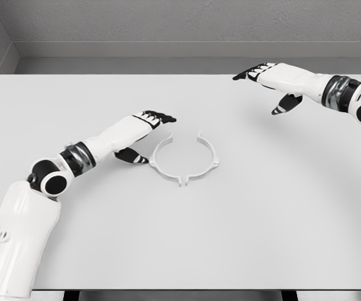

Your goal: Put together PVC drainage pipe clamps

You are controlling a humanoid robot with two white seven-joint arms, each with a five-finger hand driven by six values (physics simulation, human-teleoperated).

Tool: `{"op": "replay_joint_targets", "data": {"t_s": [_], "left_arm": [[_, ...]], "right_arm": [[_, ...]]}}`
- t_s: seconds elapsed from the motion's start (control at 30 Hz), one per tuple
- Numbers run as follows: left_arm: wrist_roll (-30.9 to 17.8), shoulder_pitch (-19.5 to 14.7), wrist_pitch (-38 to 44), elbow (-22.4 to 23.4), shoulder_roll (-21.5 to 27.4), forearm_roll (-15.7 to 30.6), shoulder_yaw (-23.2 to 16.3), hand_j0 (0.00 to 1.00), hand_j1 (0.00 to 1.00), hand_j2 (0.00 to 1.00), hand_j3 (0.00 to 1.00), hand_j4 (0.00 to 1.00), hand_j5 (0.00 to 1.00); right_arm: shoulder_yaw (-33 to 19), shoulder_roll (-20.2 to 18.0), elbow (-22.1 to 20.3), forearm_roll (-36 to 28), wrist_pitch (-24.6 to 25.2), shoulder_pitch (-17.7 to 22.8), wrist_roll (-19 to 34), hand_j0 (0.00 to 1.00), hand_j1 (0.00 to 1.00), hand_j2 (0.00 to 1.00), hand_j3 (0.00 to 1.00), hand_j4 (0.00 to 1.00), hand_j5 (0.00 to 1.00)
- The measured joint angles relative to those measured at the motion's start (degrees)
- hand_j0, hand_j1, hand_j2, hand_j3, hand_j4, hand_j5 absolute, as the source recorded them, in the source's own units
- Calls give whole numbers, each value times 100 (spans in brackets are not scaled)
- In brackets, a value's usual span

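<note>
A white ring-shaped pipe clamp (185,176) lies flat on the white table (262,219) near the middle, with a gap at its far side and small lugs on its rim. My left hand (148,133) hovers just left of the clamp, fingers spread and holding nothing; its thumb (132,157) nearly reaches the clamp's left rim. My right hand (269,84) is at the far right, well away from the clamp, fingers stretched out and empty.
Beyond the table's back edge is a strip of floor, then a grey wall (168,25). The table's front edge runs along the bottom of the view.
</note>
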Motion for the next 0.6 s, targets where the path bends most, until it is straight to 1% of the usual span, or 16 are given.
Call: {"op": "replay_joint_targets", "data": {"t_s": [0.6], "left_arm": [[-6, -70, 0, -11, -258, -62, -79, 100, 100, 100, 100, 100, 100]], "right_arm": [[-33, -56, -10, -5, -1, 9, 0, 100, 100, 100, 100, 100, 100]]}}
